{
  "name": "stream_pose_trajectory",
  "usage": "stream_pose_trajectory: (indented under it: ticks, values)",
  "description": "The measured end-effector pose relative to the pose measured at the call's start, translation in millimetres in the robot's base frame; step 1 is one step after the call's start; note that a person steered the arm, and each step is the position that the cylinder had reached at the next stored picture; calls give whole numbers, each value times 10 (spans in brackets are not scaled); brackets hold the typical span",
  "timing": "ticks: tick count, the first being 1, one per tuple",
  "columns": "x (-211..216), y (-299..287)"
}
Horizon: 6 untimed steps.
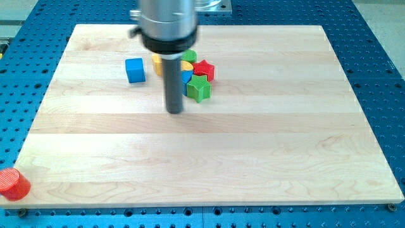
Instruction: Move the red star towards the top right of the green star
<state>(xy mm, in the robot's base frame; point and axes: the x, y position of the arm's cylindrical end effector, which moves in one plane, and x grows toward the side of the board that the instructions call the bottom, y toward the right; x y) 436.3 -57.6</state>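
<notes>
One red star [204, 69] touches the green star [199, 89]; my tip [174, 111] sits just left, no writing readable.

Wooden table [209, 145] on a blue base with holes. Rod standing up, my tip [174, 111] low and left of the green star [199, 88]. Red star [204, 69] just above that green star, touching. More blocks packed close behind the rod: yellow [156, 62], blue [186, 77], another green [189, 56]. Blue cube [134, 69] alone to the left. Red cylinder [13, 184] on the table, bottom left.
</notes>
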Motion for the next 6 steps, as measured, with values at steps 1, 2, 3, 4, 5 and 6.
stream_pose_trajectory:
  ticks: [1,2,3,4,5,6]
  values:
    - [-742,1006]
    - [-1328,1174]
    - [-785,740]
    - [-1114,515]
    - [-1602,787]
    - [-1682,1809]
